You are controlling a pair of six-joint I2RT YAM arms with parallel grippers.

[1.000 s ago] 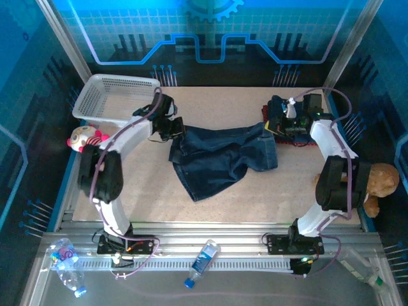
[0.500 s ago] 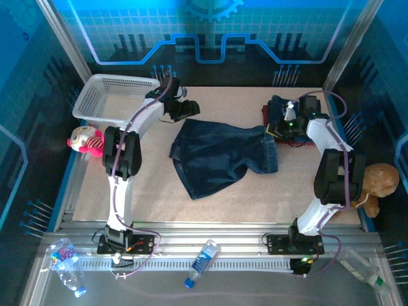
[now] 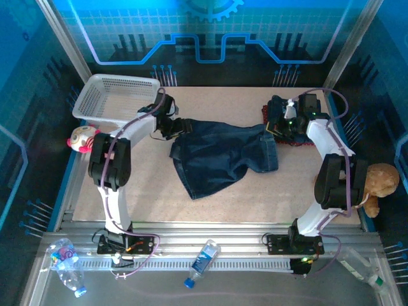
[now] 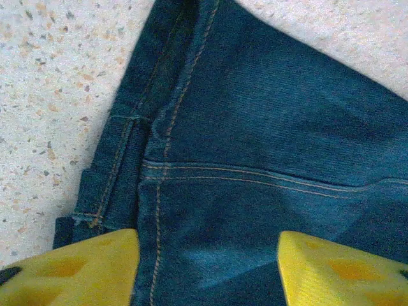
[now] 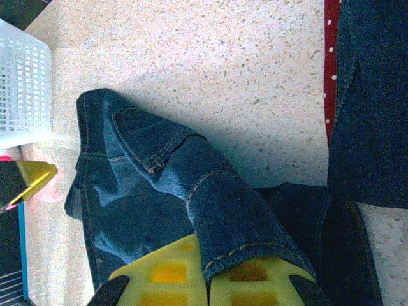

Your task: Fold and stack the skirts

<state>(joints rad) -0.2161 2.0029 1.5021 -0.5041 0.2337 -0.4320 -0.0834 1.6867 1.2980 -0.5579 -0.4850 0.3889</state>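
A denim skirt point(image 3: 220, 156) lies spread in the middle of the worktop point(image 3: 127, 185). The left gripper point(image 3: 176, 125) hangs over the skirt's far left corner. Its yellow fingers point(image 4: 70, 271) are spread apart above the denim and grip nothing. The right gripper point(image 3: 278, 125), at the skirt's far right corner, is pressed together on a fold of denim. Just beside it, near the far right corner, a second denim skirt point(image 5: 376, 95) lies on a red skirt point(image 5: 331, 64). A basket point(image 3: 115, 99) sits at the far left corner.
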